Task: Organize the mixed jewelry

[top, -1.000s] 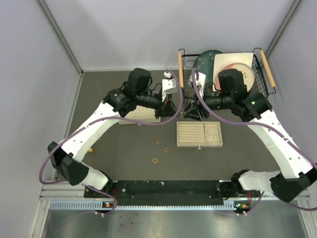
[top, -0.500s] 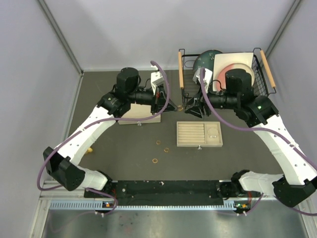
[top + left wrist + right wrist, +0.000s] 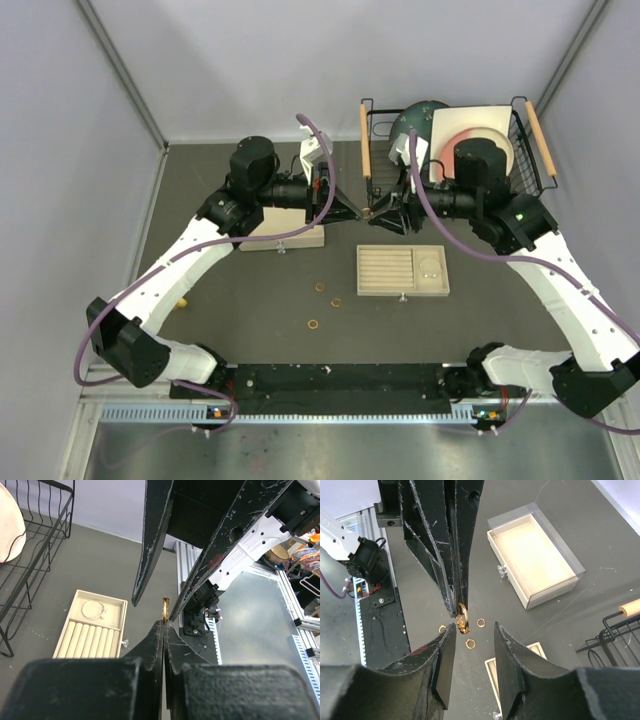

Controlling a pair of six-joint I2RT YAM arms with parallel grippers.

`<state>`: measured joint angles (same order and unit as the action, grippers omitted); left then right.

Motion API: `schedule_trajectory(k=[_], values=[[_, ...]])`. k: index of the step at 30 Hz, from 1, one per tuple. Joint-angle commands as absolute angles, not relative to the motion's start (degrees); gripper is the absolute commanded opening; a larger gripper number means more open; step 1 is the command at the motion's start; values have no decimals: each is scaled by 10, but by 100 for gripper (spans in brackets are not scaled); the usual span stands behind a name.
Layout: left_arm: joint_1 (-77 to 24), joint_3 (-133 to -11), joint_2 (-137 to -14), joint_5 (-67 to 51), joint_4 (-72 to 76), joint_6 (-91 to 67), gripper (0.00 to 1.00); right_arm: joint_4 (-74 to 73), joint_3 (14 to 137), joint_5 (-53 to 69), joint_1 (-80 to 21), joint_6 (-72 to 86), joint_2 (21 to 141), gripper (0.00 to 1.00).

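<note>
My left gripper [image 3: 165,622] is shut on a small gold ring [image 3: 165,608], held in the air above the table. In the right wrist view the same ring [image 3: 463,616] hangs from the left gripper's tips [image 3: 455,605], just inside my open right gripper [image 3: 474,626], nearer its left finger [image 3: 445,655]. From above, the two grippers meet tip to tip [image 3: 372,213] behind the beige tray [image 3: 388,284]. Three more gold rings [image 3: 320,288] [image 3: 336,302] [image 3: 314,325] lie loose on the dark table. A thin silver bracelet [image 3: 430,266] lies in the tray's right compartment.
A clear-lidded beige box [image 3: 290,235] sits under the left arm. A black wire basket [image 3: 520,150] with plates stands at the back right. A small yellow object [image 3: 182,300] lies at the left.
The left gripper has carried the ring up to meet the right gripper. The right gripper has barely moved, and its fingers now stand either side of the ring.
</note>
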<state>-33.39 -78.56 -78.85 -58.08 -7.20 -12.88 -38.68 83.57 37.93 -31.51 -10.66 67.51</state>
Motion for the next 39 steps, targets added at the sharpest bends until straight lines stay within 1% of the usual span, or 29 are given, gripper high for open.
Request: schedule_trajectory(k=[1, 4, 6, 7, 10, 13, 27, 33, 39], values=[[-331, -777, -768, -589, -20, -160, 0, -356, 833, 399, -323, -93, 669, 35], [-330, -777, -769, -589, -19, -162, 0, -353, 833, 403, -323, -90, 669, 31], [-331, -776, -769, -588, -18, -162, 0, -352, 835, 404, -322, -89, 669, 27], [-330, -775, -769, -588, -18, -160, 0, -352, 835, 405, -322, -88, 670, 23], [-331, -771, -768, -587, -18, -160, 0, -350, 834, 409, -322, -87, 670, 17], [-330, -768, -768, -588, -18, -159, 0, -349, 835, 412, -322, -86, 671, 13], [-330, -755, -771, -585, -5, -163, 0, -349, 838, 422, -323, -83, 671, 8], [-330, -749, -769, -584, -4, -164, 0, -349, 840, 417, -323, -83, 669, 4], [-330, -738, -768, -585, -5, -165, 0, -350, 850, 411, -323, -83, 670, 1]])
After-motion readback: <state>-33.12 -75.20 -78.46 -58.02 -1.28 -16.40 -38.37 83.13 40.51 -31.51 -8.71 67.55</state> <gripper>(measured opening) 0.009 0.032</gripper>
